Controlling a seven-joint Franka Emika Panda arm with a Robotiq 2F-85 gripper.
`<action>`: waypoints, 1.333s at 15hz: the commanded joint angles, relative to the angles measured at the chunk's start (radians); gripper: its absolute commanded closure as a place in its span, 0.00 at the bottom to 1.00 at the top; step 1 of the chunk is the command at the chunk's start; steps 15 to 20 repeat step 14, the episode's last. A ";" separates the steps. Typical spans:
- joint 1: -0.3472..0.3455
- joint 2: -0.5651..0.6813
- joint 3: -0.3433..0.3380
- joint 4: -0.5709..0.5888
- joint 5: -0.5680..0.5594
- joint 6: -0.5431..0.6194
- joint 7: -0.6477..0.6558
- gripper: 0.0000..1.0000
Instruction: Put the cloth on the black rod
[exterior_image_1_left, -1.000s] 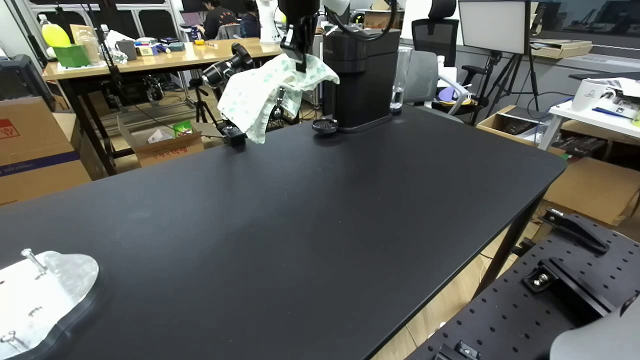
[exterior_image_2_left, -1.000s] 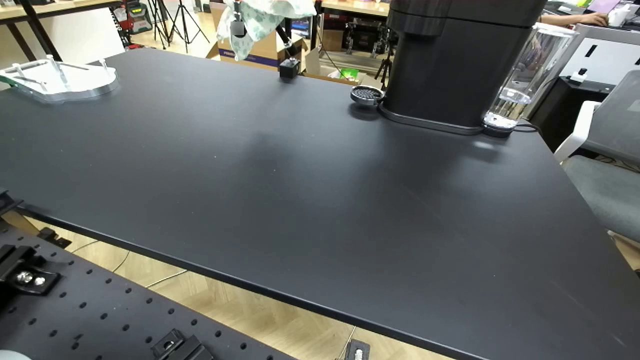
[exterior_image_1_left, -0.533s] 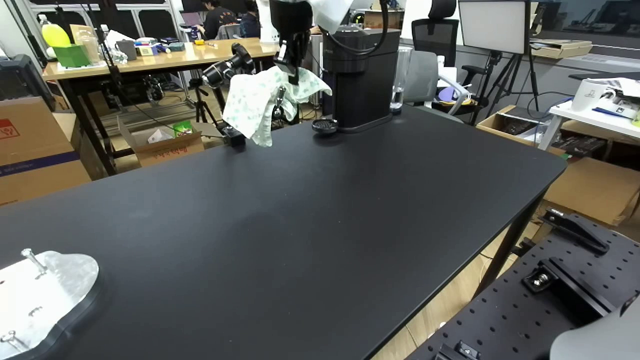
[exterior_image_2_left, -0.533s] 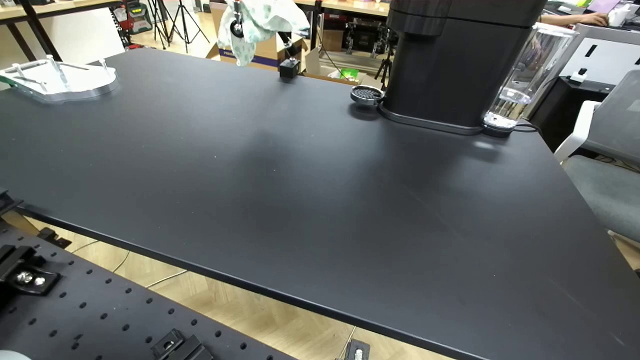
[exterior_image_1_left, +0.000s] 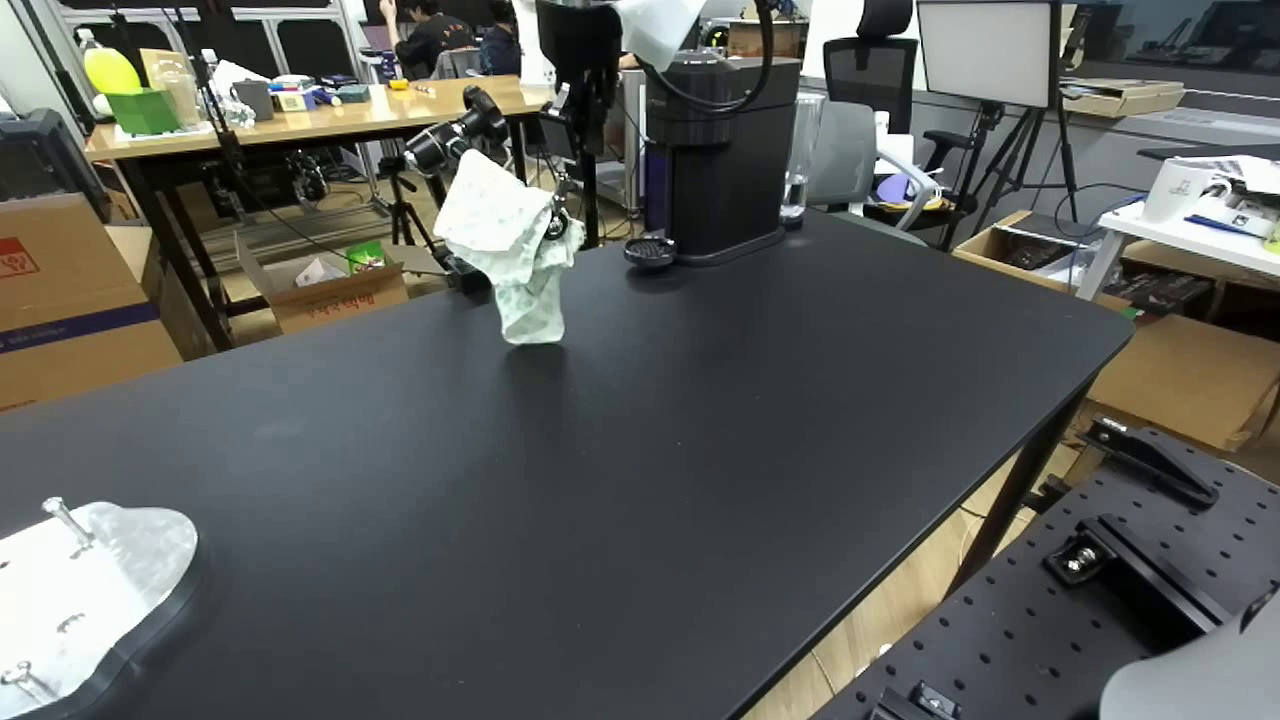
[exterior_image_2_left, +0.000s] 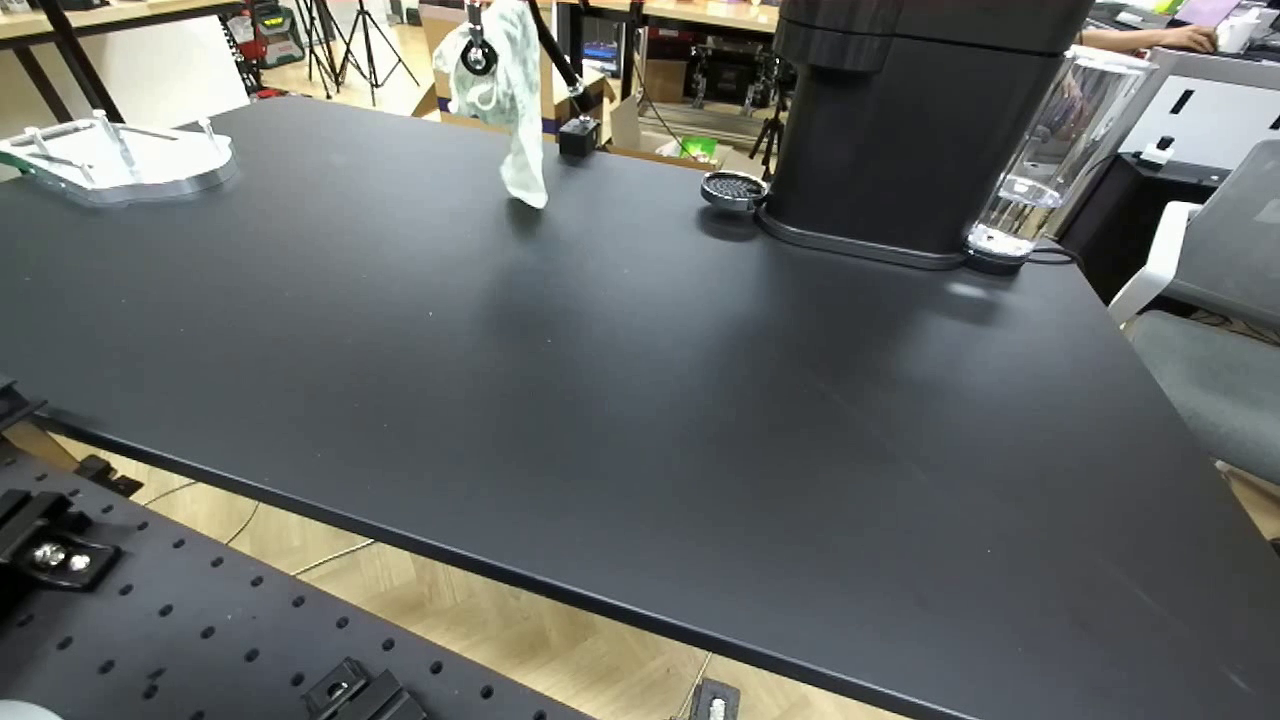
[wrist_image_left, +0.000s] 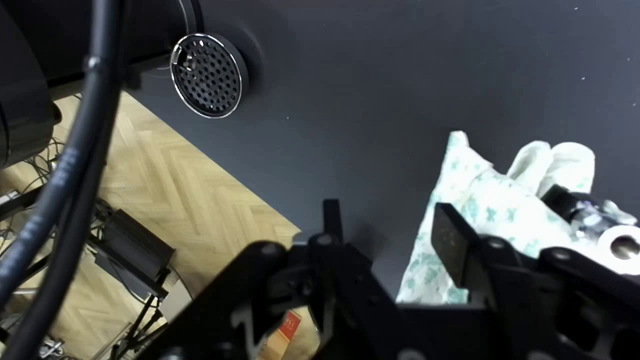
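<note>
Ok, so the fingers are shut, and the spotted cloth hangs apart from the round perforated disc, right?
No, the fingers are open: the wrist view shows a gap between them. The spotted cloth does hang apart from the round perforated disc.

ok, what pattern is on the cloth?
White cloth with small, scattered blue-green motifs; shows best in the wrist view.

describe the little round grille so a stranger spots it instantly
On the black table, find the tall black machine. Right by its base, on the side towards the hanging cloth, is the little round grille. Unlike the plain-sided machine and the soft cloth, it is a shiny-rimmed disc full of holes.
</note>
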 joint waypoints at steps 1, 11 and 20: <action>0.006 -0.028 -0.005 -0.006 0.006 0.004 0.014 0.19; -0.068 -0.091 0.105 -0.062 0.448 -0.123 -0.207 0.00; -0.068 -0.137 0.087 -0.107 0.511 -0.169 -0.228 0.00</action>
